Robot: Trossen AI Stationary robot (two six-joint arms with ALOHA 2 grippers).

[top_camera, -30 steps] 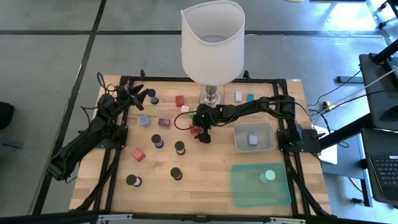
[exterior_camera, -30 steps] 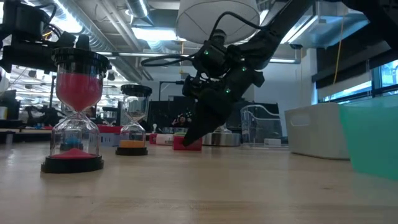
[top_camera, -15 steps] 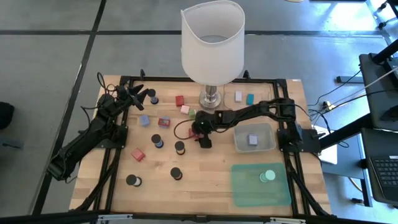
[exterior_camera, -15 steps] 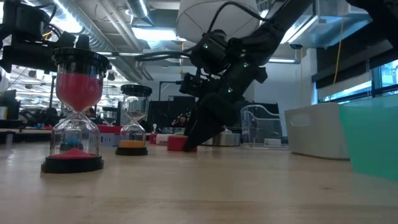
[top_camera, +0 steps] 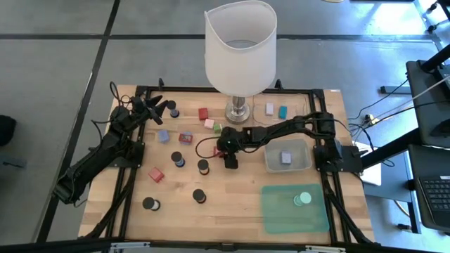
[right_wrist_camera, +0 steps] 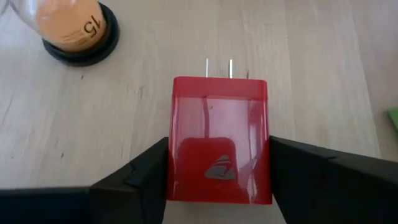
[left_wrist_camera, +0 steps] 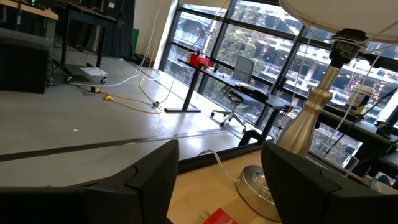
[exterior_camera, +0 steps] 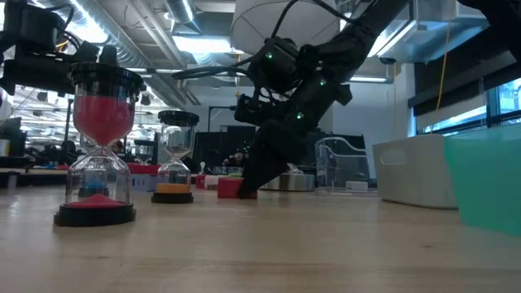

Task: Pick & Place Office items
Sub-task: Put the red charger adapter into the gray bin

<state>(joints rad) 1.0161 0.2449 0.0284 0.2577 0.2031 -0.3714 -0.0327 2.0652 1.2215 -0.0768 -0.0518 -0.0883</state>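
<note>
Since a second ago my right gripper has pinched both sides of the red plug block on the table mid-board, squared for a lift, while I keep left gripper parked part-open at the far-left corner.

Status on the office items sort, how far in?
Done: one block in the grey tray, mint disc in the green bin. In hand: right gripper closed around the red plug block, still on the table. Left: hourglasses and blocks scattered mid-table; left gripper waits at the far-left corner.
</note>
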